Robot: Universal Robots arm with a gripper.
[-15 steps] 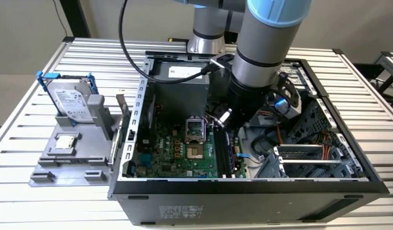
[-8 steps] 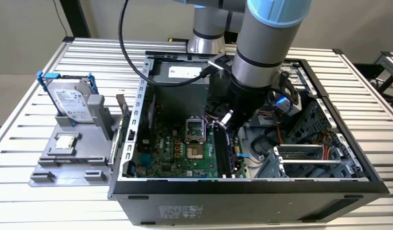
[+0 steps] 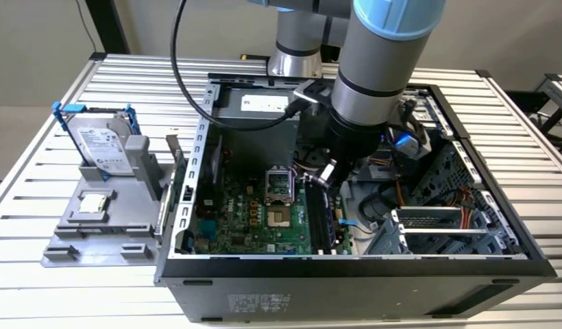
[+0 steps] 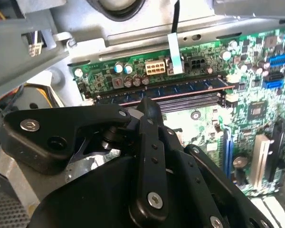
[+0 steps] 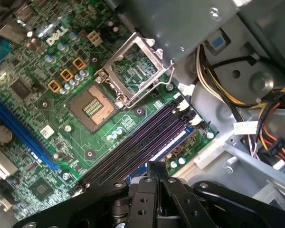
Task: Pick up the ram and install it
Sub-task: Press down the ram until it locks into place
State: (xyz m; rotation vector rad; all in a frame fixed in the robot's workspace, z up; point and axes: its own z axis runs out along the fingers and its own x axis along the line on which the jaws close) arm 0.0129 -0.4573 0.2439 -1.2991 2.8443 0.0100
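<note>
A: Here, what does the open computer case (image 3: pixel 500 226) hold?

B: From my remote station I see the green motherboard (image 3: pixel 253 219) lying on its floor, with the empty processor socket (image 5: pixel 92 105) and its raised metal frame (image 5: pixel 133 66). Beside the socket run the dark memory slots (image 5: pixel 133 149). A drive cage (image 3: pixel 441 229) and bundled cables (image 5: pixel 270 123) fill the side toward the exterior view's right.

A: And the ram?

B: The ram (image 4: pixel 180 89) stands on edge in the slot farthest from the socket; in the second wrist view its blue-labelled board runs along that slot, next to the empty ones.

A: The claw?

B: The claw (image 3: pixel 325 175) hangs inside the case just above the slots. Its black fingers (image 5: pixel 152 190) lie pressed together, holding nothing that I can see.

A: Outside the case?

B: On the worktop (image 3: pixel 43 288), a grey fixture tray (image 3: pixel 98 240) carries the upright hard drive (image 3: pixel 105 147) in blue brackets and the small square processor chip (image 3: pixel 92 202) in its recess.
</note>
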